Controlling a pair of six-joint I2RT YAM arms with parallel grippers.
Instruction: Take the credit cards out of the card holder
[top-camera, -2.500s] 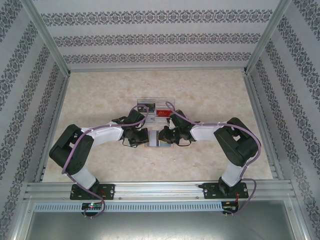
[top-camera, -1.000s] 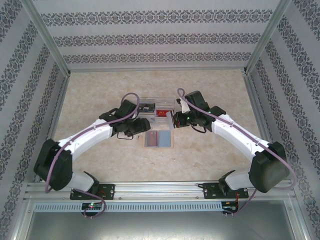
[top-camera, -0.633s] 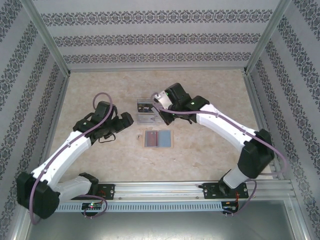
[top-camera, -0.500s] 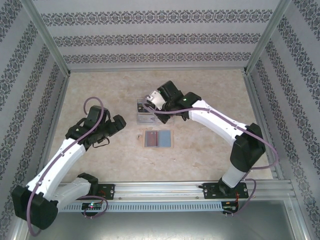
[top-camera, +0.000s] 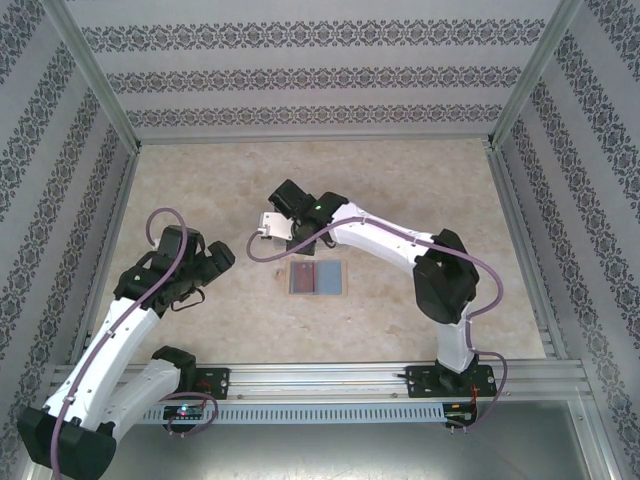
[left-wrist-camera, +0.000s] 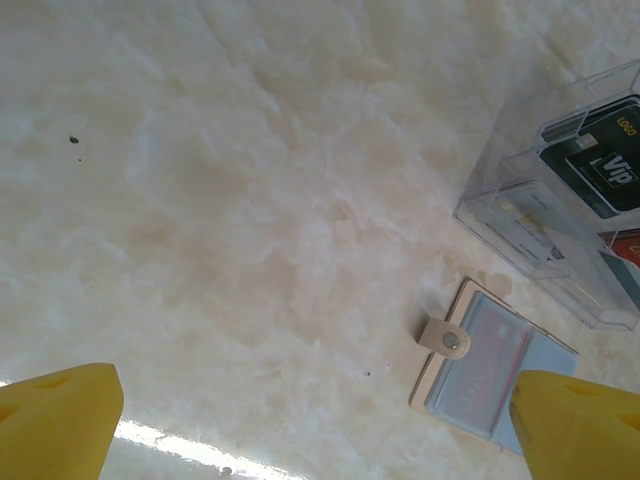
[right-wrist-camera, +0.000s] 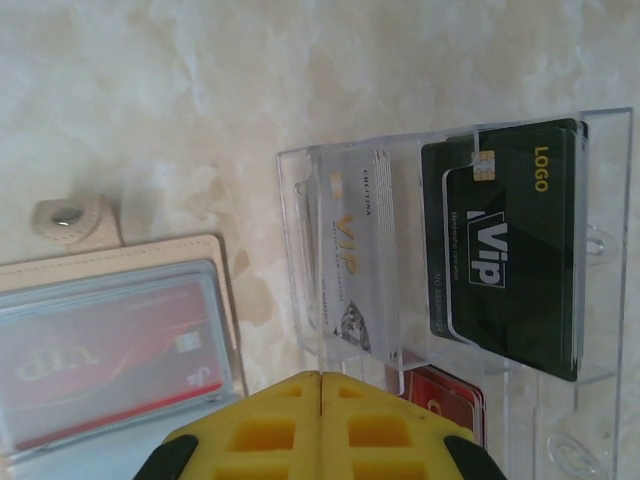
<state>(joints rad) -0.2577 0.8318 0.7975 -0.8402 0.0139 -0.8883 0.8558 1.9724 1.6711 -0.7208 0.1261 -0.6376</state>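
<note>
No card is seen taken out yet: black, pale and red credit cards (right-wrist-camera: 505, 250) are lodged in the clear card holder (right-wrist-camera: 292, 250) near mid-table, the right gripper (right-wrist-camera: 320, 395) is clenched on nothing at its edge, and the left gripper (left-wrist-camera: 320, 425) is held wide open, well apart.

This is a robot test booth. Aluminium rails (top-camera: 320, 375) frame a marble-patterned table (top-camera: 400, 180), enclosed by wallpapered panels (top-camera: 320, 70).

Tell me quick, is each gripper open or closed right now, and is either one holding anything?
Left gripper: open wide, holding nothing.
Right gripper: shut, nothing visible in its grip.
</note>
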